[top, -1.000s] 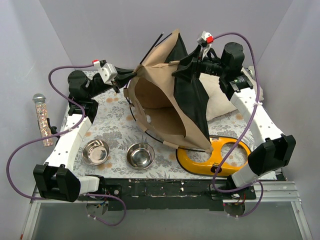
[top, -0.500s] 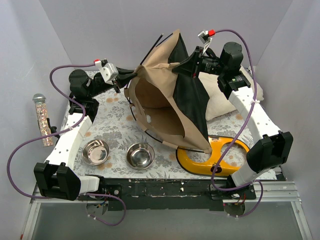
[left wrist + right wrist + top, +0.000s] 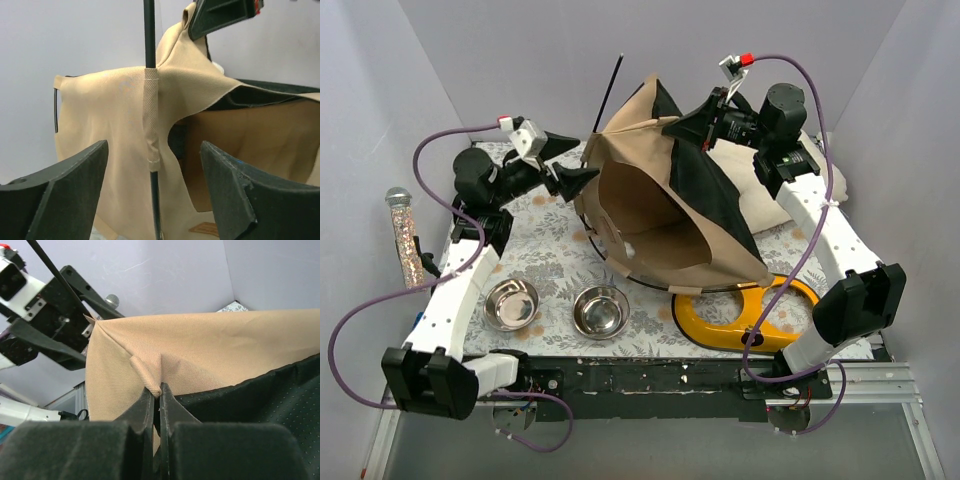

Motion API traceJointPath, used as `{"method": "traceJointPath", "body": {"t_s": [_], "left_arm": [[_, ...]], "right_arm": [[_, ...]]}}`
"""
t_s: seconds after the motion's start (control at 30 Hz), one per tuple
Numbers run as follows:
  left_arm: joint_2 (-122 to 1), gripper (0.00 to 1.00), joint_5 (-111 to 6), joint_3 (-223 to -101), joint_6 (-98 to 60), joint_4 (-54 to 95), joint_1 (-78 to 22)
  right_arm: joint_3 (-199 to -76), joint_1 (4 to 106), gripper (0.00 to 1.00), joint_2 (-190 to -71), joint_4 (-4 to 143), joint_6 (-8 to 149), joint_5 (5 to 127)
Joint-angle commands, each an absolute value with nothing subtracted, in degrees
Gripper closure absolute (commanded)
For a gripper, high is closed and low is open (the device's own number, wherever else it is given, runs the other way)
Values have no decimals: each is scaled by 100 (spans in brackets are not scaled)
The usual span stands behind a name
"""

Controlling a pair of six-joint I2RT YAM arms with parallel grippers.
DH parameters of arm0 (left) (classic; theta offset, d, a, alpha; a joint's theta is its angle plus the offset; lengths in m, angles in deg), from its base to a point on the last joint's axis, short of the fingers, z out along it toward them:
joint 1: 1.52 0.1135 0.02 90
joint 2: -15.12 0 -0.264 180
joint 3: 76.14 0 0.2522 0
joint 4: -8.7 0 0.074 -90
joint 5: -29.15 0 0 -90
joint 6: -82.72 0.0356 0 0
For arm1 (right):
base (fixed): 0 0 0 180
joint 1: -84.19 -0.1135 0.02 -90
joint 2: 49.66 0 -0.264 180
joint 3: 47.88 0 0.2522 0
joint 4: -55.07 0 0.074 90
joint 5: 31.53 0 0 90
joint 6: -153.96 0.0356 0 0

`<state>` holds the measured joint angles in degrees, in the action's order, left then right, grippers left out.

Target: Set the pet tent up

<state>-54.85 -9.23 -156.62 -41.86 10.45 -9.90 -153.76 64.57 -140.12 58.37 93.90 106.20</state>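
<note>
The pet tent (image 3: 650, 205) is a tan fabric shell with black lining, lying half-raised on the table with its opening toward the near left. A thin black rod (image 3: 612, 92) sticks up from its far left corner. My left gripper (image 3: 572, 162) is open just left of that corner. In the left wrist view the rod (image 3: 149, 35) in its fabric sleeve runs between the spread fingers of this gripper (image 3: 154, 150), touching neither. My right gripper (image 3: 680, 127) is at the tent's top. In the right wrist view it (image 3: 160, 390) is shut on a tan fold of the tent (image 3: 200, 355).
Two steel bowls (image 3: 511, 303) (image 3: 601, 311) sit at the near left. A yellow two-hole stand (image 3: 740, 318) lies partly under the tent's near right edge. A cream cushion (image 3: 775, 195) lies behind the tent on the right. A glitter tube (image 3: 405, 240) stands off the left edge.
My left gripper has opened and let go of the tent's corner. My right gripper has shut on the top fabric. The tent has swung rightward and the rod has risen more upright.
</note>
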Motion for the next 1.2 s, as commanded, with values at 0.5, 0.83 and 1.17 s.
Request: {"method": "traceJointPath", "body": {"t_s": [0.5,0.83,1.17], "left_arm": [[-6151,43,-2623,-18076,-5596,-162,-1716],[-6539,61,-2112,-18491,-6001,-127,-1866],[-6653,93,-2060,-18500,-6300,-215,-1866]], "right_arm": [[-16439,6406,99,-14124,6558,8822,10453],[-16483,6292,99,-14159,6549,8717,10444],[-16553,6222,99,-14203,6532,8664,10453]]}}
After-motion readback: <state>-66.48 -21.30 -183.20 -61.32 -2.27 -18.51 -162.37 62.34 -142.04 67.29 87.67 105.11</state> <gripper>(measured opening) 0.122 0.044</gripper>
